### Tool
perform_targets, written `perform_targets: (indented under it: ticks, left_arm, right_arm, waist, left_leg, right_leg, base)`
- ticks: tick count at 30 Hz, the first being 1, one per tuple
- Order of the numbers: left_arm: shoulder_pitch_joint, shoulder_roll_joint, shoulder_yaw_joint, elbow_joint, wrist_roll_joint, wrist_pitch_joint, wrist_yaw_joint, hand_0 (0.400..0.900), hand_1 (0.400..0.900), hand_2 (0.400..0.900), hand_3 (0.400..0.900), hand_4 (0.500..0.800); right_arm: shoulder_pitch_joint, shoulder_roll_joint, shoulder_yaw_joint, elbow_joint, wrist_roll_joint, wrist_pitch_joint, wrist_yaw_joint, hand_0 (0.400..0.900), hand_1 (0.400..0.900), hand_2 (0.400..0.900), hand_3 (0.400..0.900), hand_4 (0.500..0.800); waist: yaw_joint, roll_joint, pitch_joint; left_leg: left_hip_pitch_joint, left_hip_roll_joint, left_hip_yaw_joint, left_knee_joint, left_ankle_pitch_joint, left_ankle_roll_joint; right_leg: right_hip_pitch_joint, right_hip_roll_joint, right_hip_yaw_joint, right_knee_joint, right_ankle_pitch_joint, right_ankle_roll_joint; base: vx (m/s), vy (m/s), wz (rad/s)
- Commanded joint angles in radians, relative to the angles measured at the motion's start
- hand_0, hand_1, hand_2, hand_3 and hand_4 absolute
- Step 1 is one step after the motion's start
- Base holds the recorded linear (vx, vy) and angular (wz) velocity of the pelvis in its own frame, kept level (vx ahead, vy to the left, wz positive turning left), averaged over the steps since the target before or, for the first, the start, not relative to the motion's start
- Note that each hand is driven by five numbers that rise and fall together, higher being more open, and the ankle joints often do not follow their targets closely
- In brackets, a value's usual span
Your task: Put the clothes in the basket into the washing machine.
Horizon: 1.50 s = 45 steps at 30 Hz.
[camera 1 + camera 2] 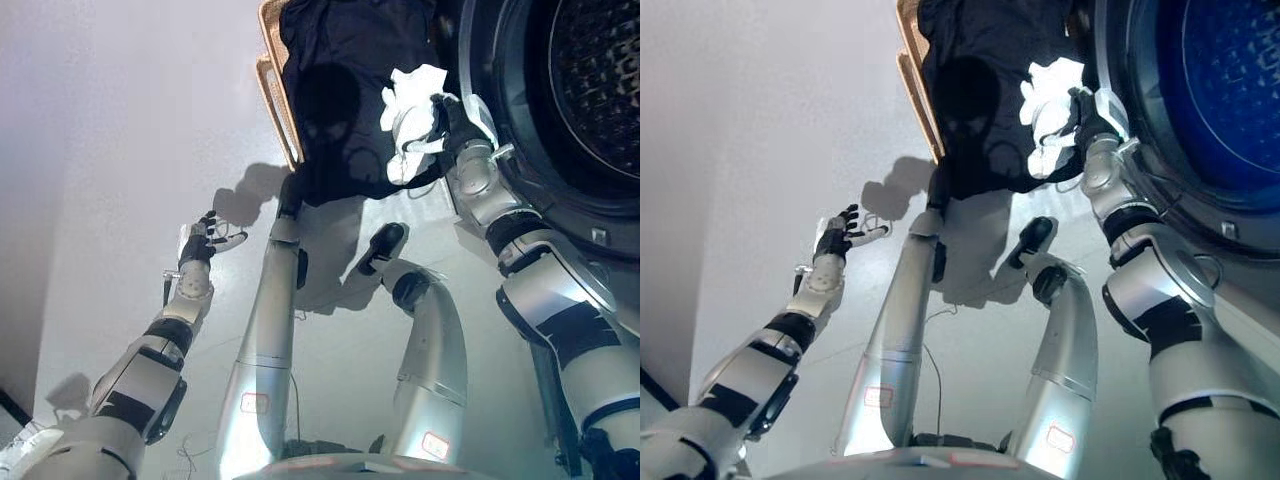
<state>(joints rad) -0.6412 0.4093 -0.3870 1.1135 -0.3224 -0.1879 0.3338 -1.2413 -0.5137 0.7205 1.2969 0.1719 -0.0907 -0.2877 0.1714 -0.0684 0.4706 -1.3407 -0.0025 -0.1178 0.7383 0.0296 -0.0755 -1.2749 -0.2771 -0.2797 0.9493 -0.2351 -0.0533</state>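
1. White cloth (412, 120) is bunched in the right hand (455, 125), fingers curled round it, lifted clear, seemingly for loading.
2. Just beyond: dark clothes (350, 90) heaped in the wicker basket (272, 85).
3. Beside that hand: washing machine drum (590, 90), door open.
4. Left hand (205, 240) hovers well apart, fingers relaxed, empty.

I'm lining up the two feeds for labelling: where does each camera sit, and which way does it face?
Left eye view: on the robot's head, looking down at the floor; it shows the left hand raised and empty, the right hand shut on a white cloth over the dark clothes in the basket, beside the washing machine.
Right eye view: same head, slightly to the right, facing the same way; both arms show again.
Shared: both hands, cloth, basket and the machine's open drum.
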Motion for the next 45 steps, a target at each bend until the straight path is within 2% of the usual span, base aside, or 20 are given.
perform_targets:
  ticks: [1, 2, 7, 8, 9, 10, 20, 27, 31, 36, 42, 45]
  left_arm:
    - [0.084, 0.003, 0.017, 0.052, -0.037, -0.033, 0.052, 0.900, 0.900, 0.900, 0.900, 0.800]
    - [0.085, -0.003, 0.019, 0.056, -0.038, -0.033, 0.058, 0.900, 0.900, 0.900, 0.900, 0.800]
    - [0.090, -0.006, 0.017, 0.062, -0.033, -0.030, 0.066, 0.900, 0.900, 0.900, 0.900, 0.800]
    - [0.087, -0.011, 0.011, 0.066, -0.027, -0.026, 0.070, 0.900, 0.900, 0.900, 0.900, 0.800]
    - [0.087, -0.011, 0.011, 0.066, -0.027, -0.026, 0.070, 0.900, 0.900, 0.900, 0.900, 0.800]
    - [0.087, -0.013, 0.009, 0.066, -0.026, -0.025, 0.072, 0.900, 0.900, 0.900, 0.900, 0.800]
    - [0.088, -0.036, -0.008, 0.063, -0.004, -0.028, 0.093, 0.900, 0.900, 0.900, 0.900, 0.800]
    - [0.108, -0.036, -0.005, 0.079, 0.004, -0.026, 0.095, 0.900, 0.900, 0.900, 0.900, 0.800]
    - [0.134, -0.035, -0.004, 0.098, 0.015, -0.020, 0.085, 0.900, 0.900, 0.900, 0.900, 0.800]
    - [0.189, -0.039, -0.005, 0.105, 0.030, -0.016, 0.068, 0.900, 0.900, 0.900, 0.900, 0.800]
    - [0.284, -0.056, 0.005, 0.098, 0.052, -0.019, 0.043, 0.900, 0.900, 0.900, 0.900, 0.800]
    - [0.315, -0.065, 0.001, 0.092, 0.053, -0.020, 0.037, 0.900, 0.900, 0.900, 0.900, 0.800]
  right_arm:
    - [-0.015, -0.067, 0.029, 0.032, -0.009, -0.038, -0.055, 0.900, 0.900, 0.900, 0.900, 0.800]
    - [-0.007, -0.060, 0.013, 0.046, 0.005, -0.039, -0.058, 0.900, 0.900, 0.900, 0.900, 0.800]
    - [-0.002, -0.044, 0.009, 0.033, 0.015, -0.041, -0.059, 0.900, 0.900, 0.900, 0.900, 0.800]
    - [0.001, -0.031, 0.005, 0.041, 0.013, -0.038, -0.062, 0.861, 0.861, 0.861, 0.861, 0.776]
    - [0.000, -0.030, 0.005, 0.041, 0.013, -0.038, -0.062, 0.571, 0.571, 0.571, 0.571, 0.602]
    - [-0.002, -0.028, 0.005, 0.048, 0.006, -0.036, -0.071, 0.400, 0.400, 0.400, 0.400, 0.500]
    - [0.035, 0.000, -0.045, 0.077, -0.013, -0.032, -0.107, 0.400, 0.400, 0.400, 0.400, 0.500]
    - [0.084, 0.005, -0.100, 0.087, 0.004, -0.027, -0.118, 0.400, 0.400, 0.400, 0.400, 0.500]
    - [0.124, 0.011, -0.171, 0.085, 0.060, -0.028, -0.114, 0.400, 0.400, 0.400, 0.400, 0.500]
    - [0.197, 0.042, -0.326, 0.078, 0.245, -0.054, -0.089, 0.400, 0.400, 0.400, 0.400, 0.500]
    - [0.274, 0.097, -0.588, 0.046, 0.633, -0.142, -0.068, 0.400, 0.400, 0.400, 0.400, 0.500]
    - [0.299, 0.122, -0.642, 0.034, 0.730, -0.165, -0.051, 0.400, 0.400, 0.400, 0.400, 0.500]
  waist:
    - [0.021, 0.018, -0.096]
    - [0.026, 0.026, -0.100]
    - [0.024, 0.018, -0.112]
    - [0.024, 0.016, -0.113]
    - [0.024, 0.016, -0.113]
    - [0.024, 0.016, -0.113]
    - [0.022, 0.026, -0.119]
    - [0.020, 0.034, -0.119]
    - [0.015, 0.035, -0.120]
    - [0.004, 0.044, -0.134]
    - [-0.017, 0.074, -0.166]
    - [-0.015, 0.091, -0.169]
  left_leg:
    - [-0.081, -0.022, 0.043, 0.022, -0.058, -0.002]
    - [-0.113, -0.033, 0.047, 0.053, -0.069, 0.004]
    - [-0.143, -0.034, 0.057, 0.077, -0.078, 0.010]
    - [-0.141, -0.038, 0.059, 0.066, -0.076, 0.010]
    - [-0.141, -0.038, 0.059, 0.065, -0.076, 0.010]
    - [-0.138, -0.041, 0.059, 0.058, -0.074, 0.010]
    - [-0.060, -0.046, 0.053, -0.042, -0.041, 0.015]
    - [0.052, -0.028, 0.055, -0.157, 0.002, 0.011]
    - [0.166, -0.010, 0.054, -0.251, 0.035, 0.010]
    - [0.323, 0.022, 0.049, -0.389, 0.080, 0.000]
    - [0.512, 0.045, 0.058, -0.536, 0.119, -0.007]
    - [0.558, 0.047, 0.062, -0.562, 0.128, -0.007]
  right_leg:
    - [-0.013, 0.039, 0.081, 0.023, -0.050, 0.013]
    - [-0.050, 0.036, 0.094, 0.042, -0.054, 0.012]
    - [-0.072, 0.023, 0.106, 0.059, -0.067, 0.012]
    - [-0.068, 0.021, 0.105, 0.054, -0.072, 0.011]
    - [-0.067, 0.021, 0.105, 0.054, -0.072, 0.011]
    - [-0.065, 0.020, 0.105, 0.051, -0.074, 0.011]
    - [0.005, 0.039, 0.087, -0.014, -0.060, 0.020]
    - [0.100, 0.059, 0.077, -0.088, -0.033, 0.039]
    - [0.206, 0.069, 0.068, -0.165, -0.014, 0.051]
    - [0.363, 0.085, 0.051, -0.316, 0.033, 0.072]
    - [0.545, 0.111, 0.053, -0.512, 0.095, 0.100]
    - [0.589, 0.114, 0.057, -0.554, 0.110, 0.104]
  base:
    - [-0.01, 0.064, -0.02]
    - [0.01, 0.052, 0.00]
    - [0.03, 0.031, 0.03]
    - [0.05, -0.011, 0.13]
    - [0.04, -0.018, 0.14]
    - [0.03, 0.008, 0.05]
    - [0.01, 0.002, 0.01]
    - [0.02, -0.002, -0.06]
    - [0.04, -0.025, -0.12]
    - [0.07, -0.035, -0.11]
    - [0.10, -0.011, -0.13]
    - [0.09, 0.013, -0.10]
